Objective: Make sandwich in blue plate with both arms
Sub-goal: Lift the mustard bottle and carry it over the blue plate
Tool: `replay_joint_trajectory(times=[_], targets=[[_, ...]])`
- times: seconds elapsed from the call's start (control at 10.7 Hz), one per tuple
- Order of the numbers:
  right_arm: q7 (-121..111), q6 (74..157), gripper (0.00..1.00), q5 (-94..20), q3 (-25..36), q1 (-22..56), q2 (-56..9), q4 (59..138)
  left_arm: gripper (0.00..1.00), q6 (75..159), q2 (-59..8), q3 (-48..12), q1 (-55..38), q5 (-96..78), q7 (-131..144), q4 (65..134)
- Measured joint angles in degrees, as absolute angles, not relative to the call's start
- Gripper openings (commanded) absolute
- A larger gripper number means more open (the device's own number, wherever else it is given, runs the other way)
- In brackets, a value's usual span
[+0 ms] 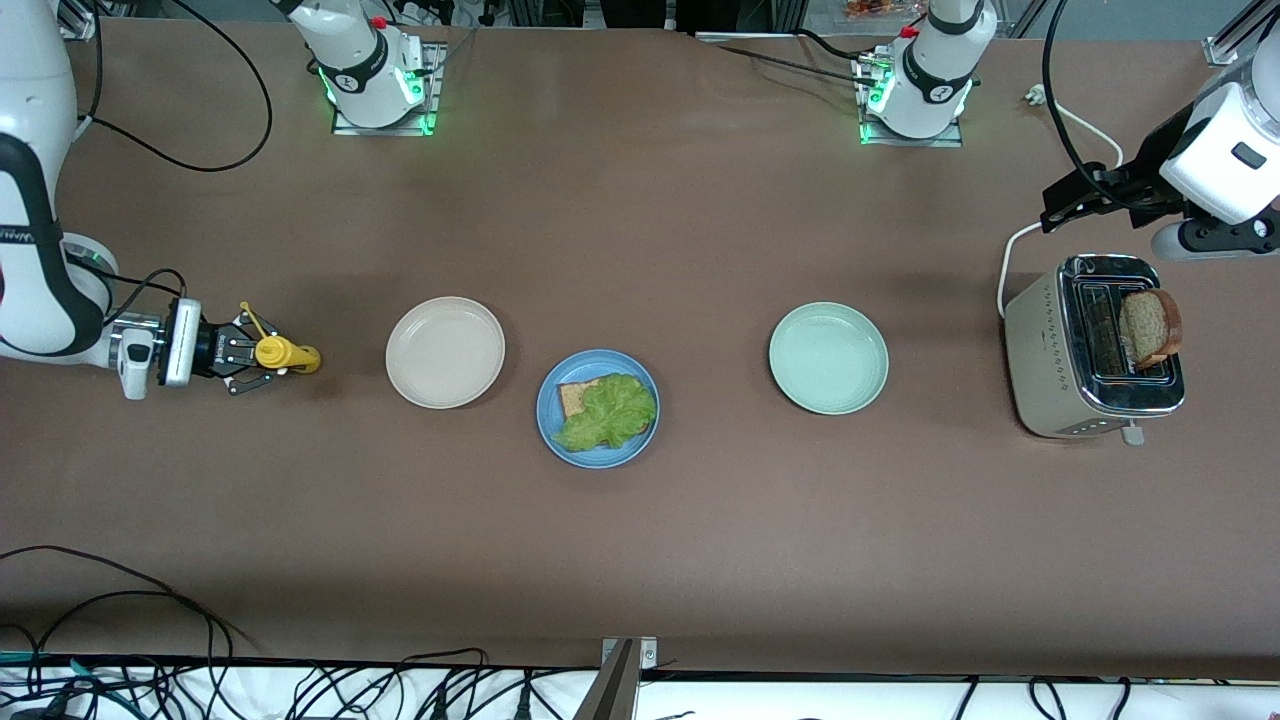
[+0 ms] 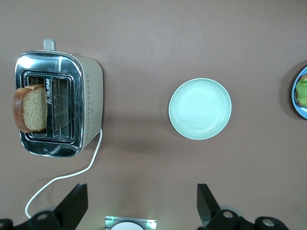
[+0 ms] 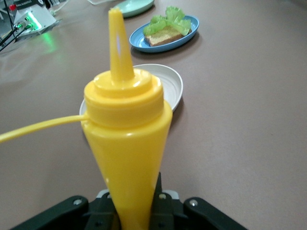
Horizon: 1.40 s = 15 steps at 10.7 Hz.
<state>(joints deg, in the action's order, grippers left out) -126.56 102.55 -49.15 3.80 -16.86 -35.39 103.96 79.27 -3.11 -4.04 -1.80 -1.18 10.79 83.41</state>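
Bread slice (image 2: 29, 108) upright in toaster (image 2: 88, 103); mint plate (image 2: 200, 109) nearby.

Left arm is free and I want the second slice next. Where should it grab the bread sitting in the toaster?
Grip the bread slice by its top half, which stands proud of the toaster slot. Come straight down from above with the open left gripper, one flat face against each finger, since the slice stands upright on edge and the chrome top blocks any side approach.

Three plates: one beige (image 1: 445, 352), one blue (image 1: 597, 408), one mint (image 1: 828, 358). Two bread slices: one (image 1: 573, 398) on the blue plate, one (image 1: 1150, 326) in the toaster (image 1: 1090, 346). One lettuce leaf (image 1: 608, 411). One yellow bottle (image 1: 285, 353). Two arms, two grippers.
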Motion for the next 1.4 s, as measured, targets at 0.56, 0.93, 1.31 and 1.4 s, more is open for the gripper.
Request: replay_joint_trajectory(times=[0.56,0.93,1.31,1.4], targets=[[-96.73,104.67,0.21,-26.53,4.57,-7.64,-26.98,102.83,1.0,79.27,-3.11,-3.91,-1.77,-1.17,10.79,83.41],[-83.74,104.81,0.21,-13.34,7.84,3.24,-25.42,98.98,1.0,79.27,-3.11,-3.84,-1.77,-1.17,10.79,83.4],[-68.49,100.9,0.21,-1.07,10.84,16.35,-27.08,92.68,1.0,79.27,-3.11,-3.67,-1.58,-1.17,10.8,83.4],[-63.78,99.78,0.21,2.75,10.9,19.63,-27.68,90.85,1.0,79.27,-3.11,-3.59,-1.52,-1.17,10.8,83.4]])
